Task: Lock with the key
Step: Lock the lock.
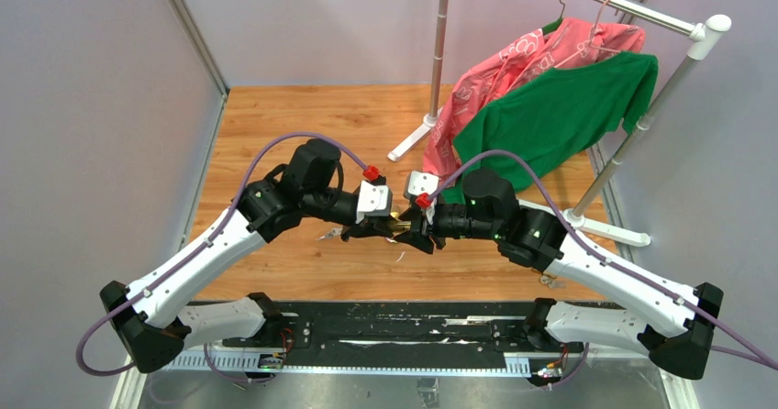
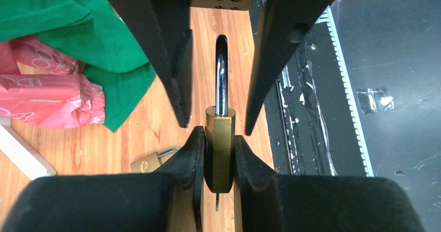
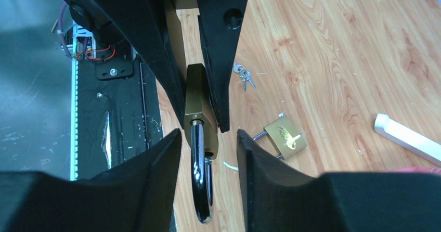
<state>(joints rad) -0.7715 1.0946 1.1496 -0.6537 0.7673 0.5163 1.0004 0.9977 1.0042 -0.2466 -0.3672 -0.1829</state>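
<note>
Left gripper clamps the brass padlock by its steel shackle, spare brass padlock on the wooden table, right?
No: the left gripper clamps the brass padlock by its body, not its steel shackle, as the left wrist view shows. The spare brass padlock does lie on the wooden table.

A light-wood bench [image 1: 303,125] fills the middle of the top view. Plain pale grey-lilac walls [image 1: 92,106] close it in at left, back and right, with a metal corner post [image 1: 192,33] at upper left. At upper right stands a white garment rack [image 1: 440,51] (its feet rest on the wood), with a green T-shirt [image 1: 560,116] and a pink patterned garment [image 1: 514,65] on hangers. A black base plate [image 1: 413,331] runs along the bottom. The light is soft and even.
</note>
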